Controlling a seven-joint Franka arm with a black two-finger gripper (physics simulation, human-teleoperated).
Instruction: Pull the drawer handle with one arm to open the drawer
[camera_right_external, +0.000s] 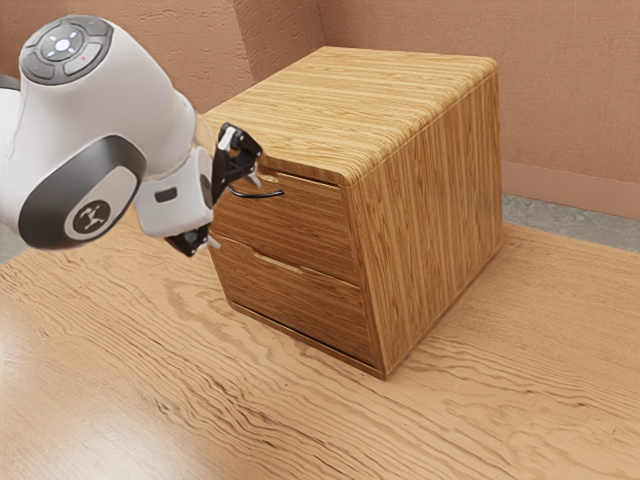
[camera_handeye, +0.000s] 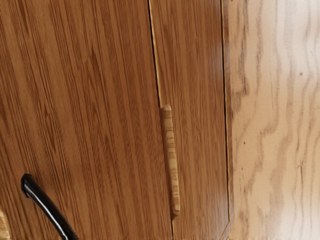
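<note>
A wooden cabinet (camera_right_external: 400, 150) stands on a table with two drawers in its front. The upper drawer (camera_right_external: 300, 225) carries a thin black curved handle (camera_right_external: 258, 193) (camera_handeye: 46, 206). My gripper (camera_right_external: 243, 158) hovers at the upper drawer's front, just above that handle and at its end toward the exterior view's left. It is open and the handle is not between its fingers. The lower drawer (camera_right_external: 300, 295) (camera_handeye: 192, 75) has a finger notch in its top edge. Both drawer fronts look flush with the cabinet.
The cabinet sits on a wide wooden table (camera_right_external: 200, 400) (camera_handeye: 280, 125) with free room in front and on both sides. Brown walls (camera_right_external: 580, 80) stand behind it. My white arm (camera_right_external: 90, 140) comes in from the exterior view's left.
</note>
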